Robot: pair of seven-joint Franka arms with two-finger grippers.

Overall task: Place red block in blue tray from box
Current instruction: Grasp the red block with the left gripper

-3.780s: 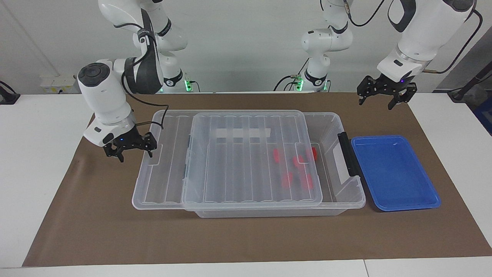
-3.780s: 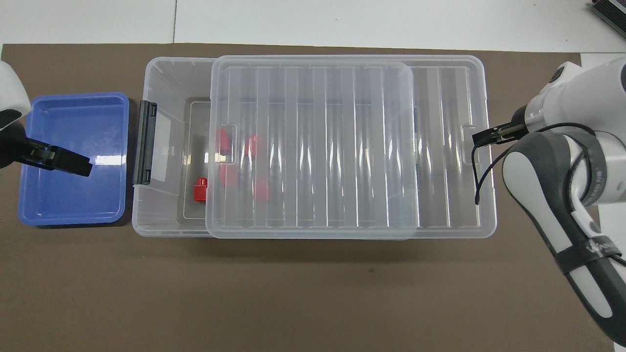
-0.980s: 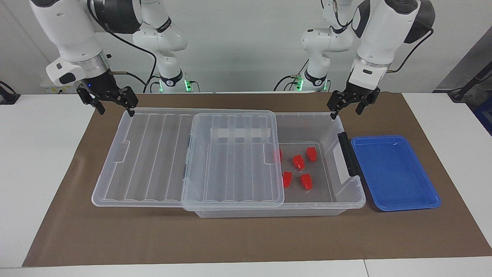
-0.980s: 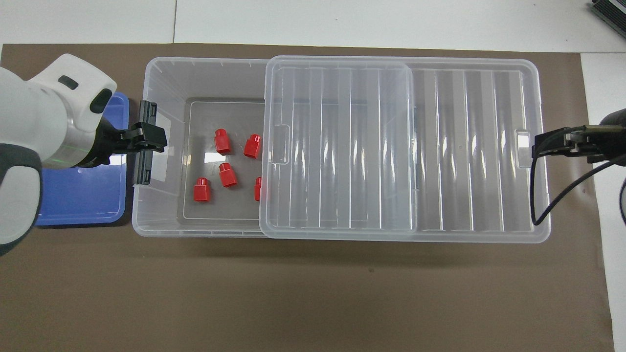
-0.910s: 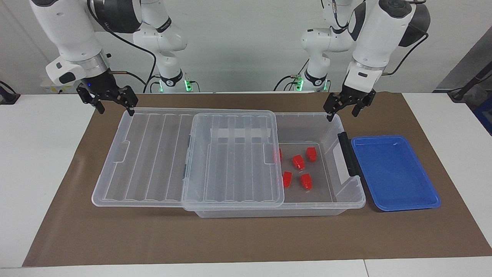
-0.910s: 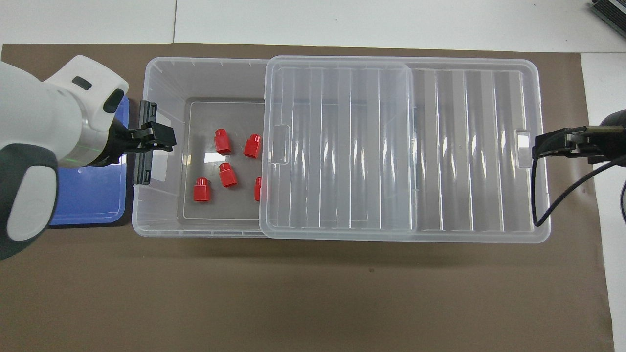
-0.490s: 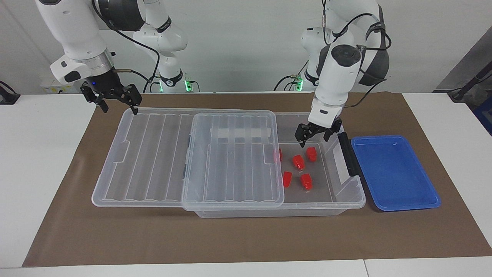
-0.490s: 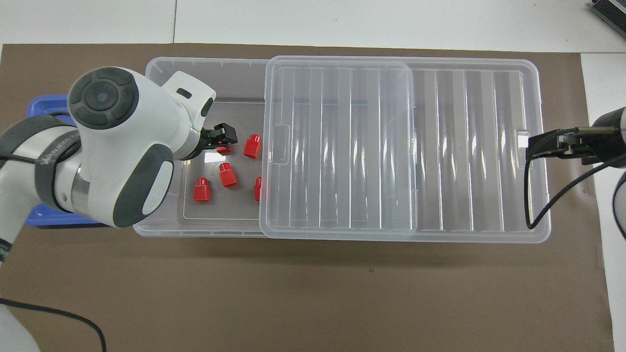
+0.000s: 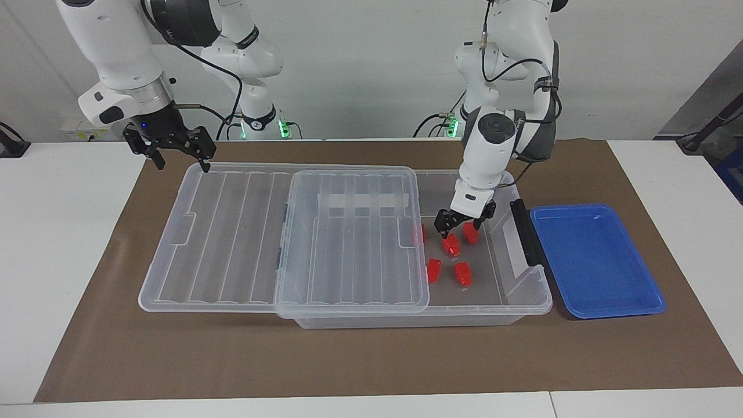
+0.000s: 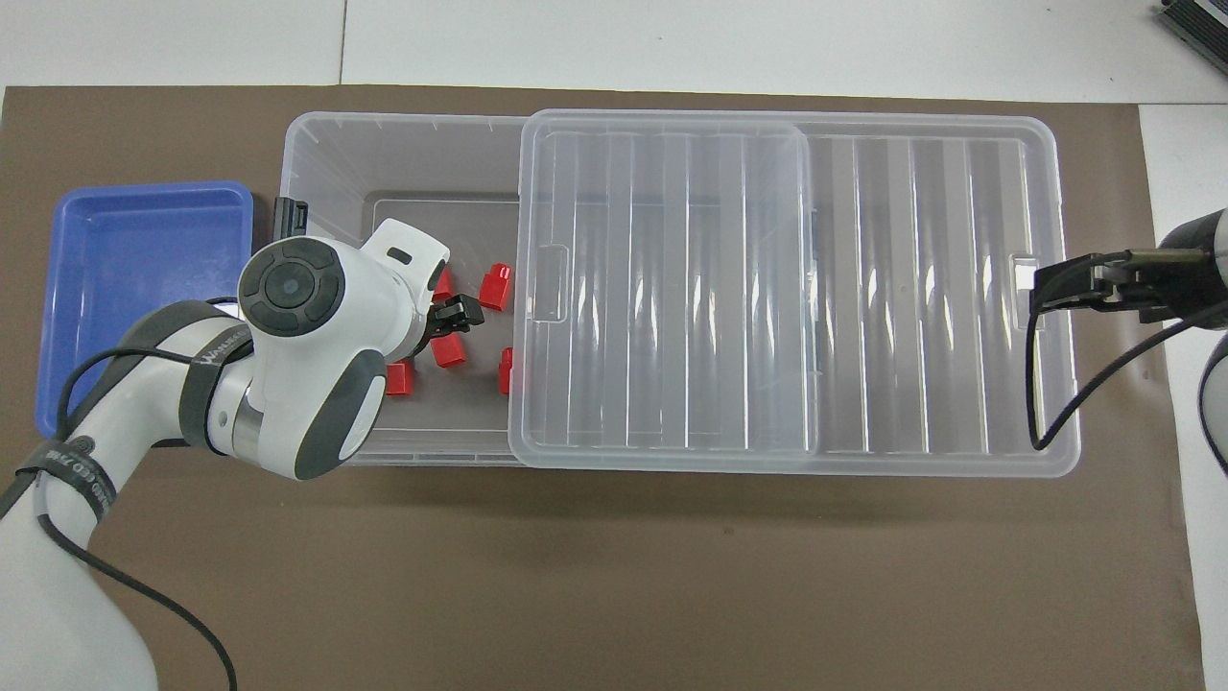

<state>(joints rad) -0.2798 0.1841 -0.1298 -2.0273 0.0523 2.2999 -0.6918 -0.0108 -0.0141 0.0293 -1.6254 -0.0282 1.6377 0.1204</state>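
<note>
The box point(image 9: 499, 306) is a clear bin, and its ribbed lid point(image 9: 278, 232) is slid toward the right arm's end, so the end by the blue tray point(image 9: 595, 261) is uncovered. Several red blocks lie on the bin floor; one red block point(image 9: 451, 245) lies just below my left gripper point(image 9: 460, 225). That gripper is open, down inside the bin and holds nothing. In the overhead view the left gripper point(image 10: 460, 317) sits above a red block point(image 10: 447, 351). My right gripper point(image 9: 181, 161) is open and waits over the lid's end.
The black end handle point(image 9: 525, 232) of the bin stands between the open end and the blue tray point(image 10: 144, 288). One red block point(image 10: 505, 370) lies half under the lid's edge point(image 10: 523, 288). A brown mat point(image 9: 371, 360) covers the table.
The lid slid toward the right arm's end, uncovering the blocks. My left gripper came from above the tray over the bin's wall and has dropped lower among the blocks. The right gripper rose and shifted a little sideways.
</note>
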